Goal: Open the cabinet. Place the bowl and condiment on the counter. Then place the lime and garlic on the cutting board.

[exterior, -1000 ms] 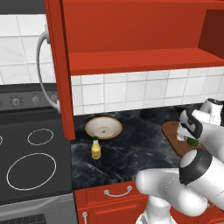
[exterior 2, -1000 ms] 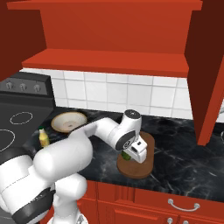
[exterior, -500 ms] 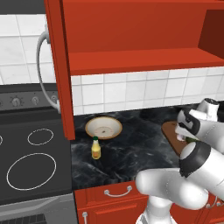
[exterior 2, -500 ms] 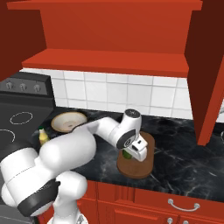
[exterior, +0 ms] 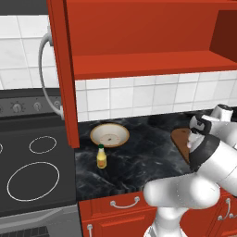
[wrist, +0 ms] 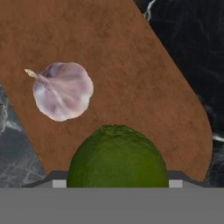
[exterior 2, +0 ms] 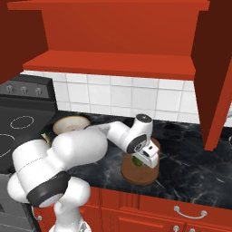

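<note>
1. The small round dark green lime has a dull, finely dimpled skin. In the hand view it sits close to the camera, over the flat brown wooden cutting board with rounded corners.
2. The pale pinkish-white garlic bulb lies on the same board, beside the lime but apart from it. It has faint purple streaks and a short stem tip.
3. The gripper hangs low over the board in the right base view, and green shows between its jaws. The jaws stand fairly wide on either side of the lime; if they press it, one cannot tell.
4. The board lies on the glossy black marble-patterned worktop.
5. The wide shallow beige bowl and the small yellow bottle with dark green cap stand on the worktop, near each other. The label of the bottle is too small to read.
6. The red wall cabinet is open.
</note>
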Available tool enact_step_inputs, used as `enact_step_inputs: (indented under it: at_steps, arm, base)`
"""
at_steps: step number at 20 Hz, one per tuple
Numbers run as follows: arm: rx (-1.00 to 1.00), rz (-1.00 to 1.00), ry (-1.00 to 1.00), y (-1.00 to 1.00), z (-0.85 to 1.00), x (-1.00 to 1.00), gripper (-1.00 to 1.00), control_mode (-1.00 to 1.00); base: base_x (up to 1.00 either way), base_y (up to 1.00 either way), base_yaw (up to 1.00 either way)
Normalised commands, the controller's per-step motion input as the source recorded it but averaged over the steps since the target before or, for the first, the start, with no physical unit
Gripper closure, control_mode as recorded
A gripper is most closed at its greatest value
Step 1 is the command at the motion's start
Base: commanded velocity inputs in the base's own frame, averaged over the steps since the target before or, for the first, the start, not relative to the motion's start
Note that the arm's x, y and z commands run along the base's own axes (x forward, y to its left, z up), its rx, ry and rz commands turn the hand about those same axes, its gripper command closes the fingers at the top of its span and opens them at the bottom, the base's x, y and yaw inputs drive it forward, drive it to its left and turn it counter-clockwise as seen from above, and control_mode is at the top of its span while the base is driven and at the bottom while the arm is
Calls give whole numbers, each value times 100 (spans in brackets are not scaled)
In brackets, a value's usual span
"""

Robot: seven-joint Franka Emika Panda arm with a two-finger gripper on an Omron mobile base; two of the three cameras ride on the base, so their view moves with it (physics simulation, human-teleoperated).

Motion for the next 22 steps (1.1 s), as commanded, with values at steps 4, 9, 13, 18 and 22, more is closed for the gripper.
enact_step_inputs:
  at_steps: [4, 9, 13, 18, 22]
  arm:
    - [0, 0, 0, 0, -8, 26, 100, -100]
    - [0, 0, 0, 0, -19, 18, 100, -100]
    - [0, 0, 0, -1, -28, 1, 100, -100]
    - [-1, 0, 0, 0, -16, 1, 100, -100]
    - [-1, 0, 0, 0, -12, 2, 100, -100]
  base:
    - [0, 0, 0]
    - [0, 0, 0]
    - [0, 0, 0]
    - [0, 0, 0]
    - [0, 0, 0]
